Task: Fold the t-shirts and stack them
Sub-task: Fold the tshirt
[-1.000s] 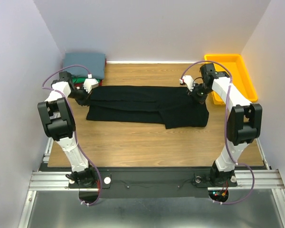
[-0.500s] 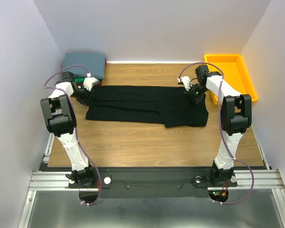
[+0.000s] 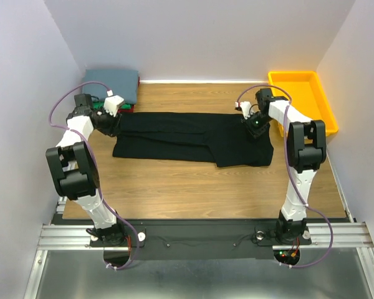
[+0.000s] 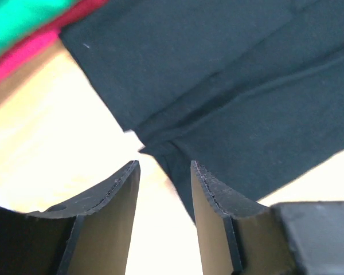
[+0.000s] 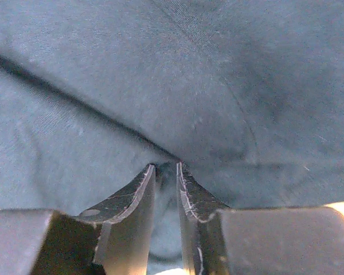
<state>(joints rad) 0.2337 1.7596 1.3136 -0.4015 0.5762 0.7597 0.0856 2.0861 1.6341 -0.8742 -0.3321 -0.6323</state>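
Observation:
The black t-shirt (image 3: pixel 187 137) lies folded into a long band across the table. My left gripper (image 3: pixel 111 123) is at its left end. In the left wrist view this gripper (image 4: pixel 163 166) is open with bare table and part of the black cloth's edge between the fingers, and the shirt's corner (image 4: pixel 146 150) lies just ahead of the tips. My right gripper (image 3: pixel 257 124) rests on the band's right end. Its jaws (image 5: pixel 165 167) stand a little apart, tips against a crease in the black cloth (image 5: pixel 160 74). A folded grey-blue shirt (image 3: pixel 112 84) tops the stack at back left, over green (image 4: pixel 23 17) and red (image 4: pixel 23 54) ones.
A yellow bin (image 3: pixel 305 99) stands at the back right by the wall. Wooden tabletop (image 3: pixel 193 187) lies between the shirt and the arm bases. Walls close in on both sides and the back.
Both grippers have gone from shut to open, letting go of the black shirt's ends. The left wrist has drawn slightly back to the left. The shirt lies as before.

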